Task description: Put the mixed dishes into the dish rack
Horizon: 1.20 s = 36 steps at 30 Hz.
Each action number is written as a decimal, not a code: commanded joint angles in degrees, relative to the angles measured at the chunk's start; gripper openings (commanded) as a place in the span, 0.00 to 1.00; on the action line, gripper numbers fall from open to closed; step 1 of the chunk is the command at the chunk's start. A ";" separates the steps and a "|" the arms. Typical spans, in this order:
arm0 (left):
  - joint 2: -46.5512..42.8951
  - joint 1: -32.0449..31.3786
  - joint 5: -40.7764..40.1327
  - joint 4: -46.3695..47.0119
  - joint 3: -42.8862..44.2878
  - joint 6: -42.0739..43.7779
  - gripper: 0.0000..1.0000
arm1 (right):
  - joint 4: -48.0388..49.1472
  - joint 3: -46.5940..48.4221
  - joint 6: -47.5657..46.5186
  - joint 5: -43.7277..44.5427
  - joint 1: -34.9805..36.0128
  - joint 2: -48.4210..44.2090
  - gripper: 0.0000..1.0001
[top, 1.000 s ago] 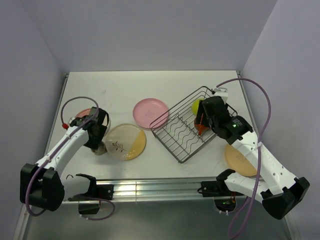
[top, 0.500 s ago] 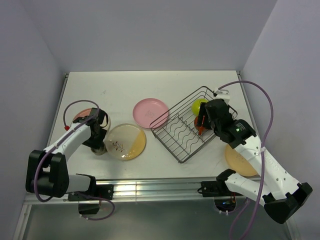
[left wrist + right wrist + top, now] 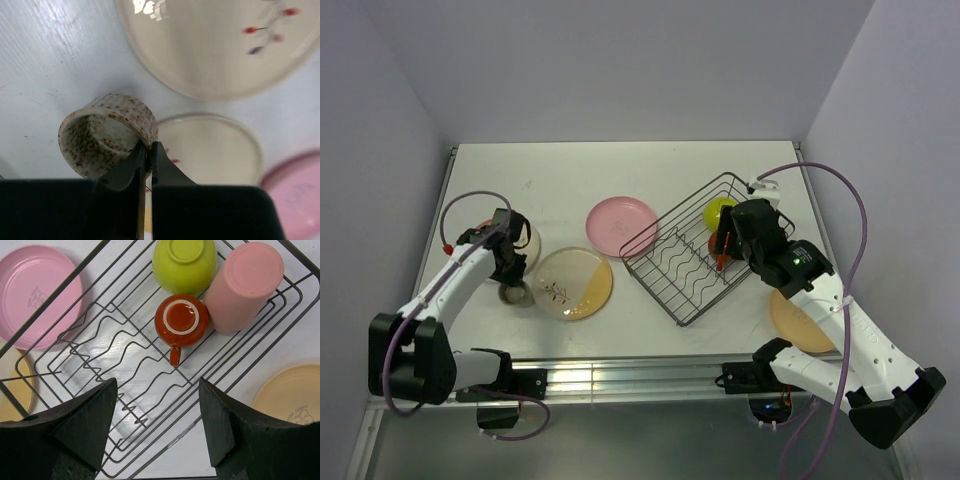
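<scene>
The left gripper [image 3: 148,147] pinches the rim of the small speckled cup [image 3: 102,137], just beside the twig plate [image 3: 572,283]. It is a thin pinch, so lift slowly and straight up, then carry it to the dish rack [image 3: 675,265]. The right gripper [image 3: 157,385] hangs open over the rack.

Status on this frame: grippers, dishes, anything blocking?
Left gripper shut on small speckled grey cup, at its rim. Right gripper open above black wire dish rack. Lime-green bowl, salmon cup, red-brown mug racked. No obstruction seen.

A lab test cell — white table [image 3: 560,170] boxed by bare walls [image 3: 620,70], robot arms [image 3: 455,285] bolted on.
</scene>
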 commanded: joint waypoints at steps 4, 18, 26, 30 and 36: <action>-15.21 0.22 -5.72 -7.86 13.14 -0.47 0.00 | 1.52 0.43 0.57 -3.91 0.74 0.18 0.73; -38.19 0.22 43.31 75.02 -18.73 2.11 0.00 | 31.20 -3.96 14.33 -54.88 0.66 0.27 0.75; -33.53 -0.30 47.55 114.10 -31.57 -14.87 0.00 | 51.17 -5.72 26.31 -66.32 1.53 5.36 0.78; -31.86 -1.45 46.76 122.82 -33.94 -19.88 0.00 | 53.20 -4.58 27.20 -65.37 3.73 9.49 0.79; -32.03 -3.73 45.44 123.89 -34.91 -21.39 0.00 | 50.74 2.09 23.07 -61.06 9.09 15.65 0.94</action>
